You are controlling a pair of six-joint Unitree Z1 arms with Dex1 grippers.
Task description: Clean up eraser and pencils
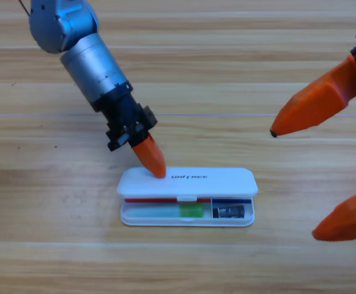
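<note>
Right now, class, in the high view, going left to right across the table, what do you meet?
Left hand touching the white case lid at its left end → green pencil in the case → eraser in the case's right compartment → right hand, open, at the right edge.

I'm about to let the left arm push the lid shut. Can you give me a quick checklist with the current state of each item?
1. Left hand on the white case lid's left end: ok.
2. Green pencil inside the tray: ok.
3. Eraser in the right compartment: ok.
4. Dark pencil inside: cannot tell, lid covers the rear.
5. Lid shut: not ok, partly open.
6. Right hand clear of the case, at the right edge: ok.
</note>
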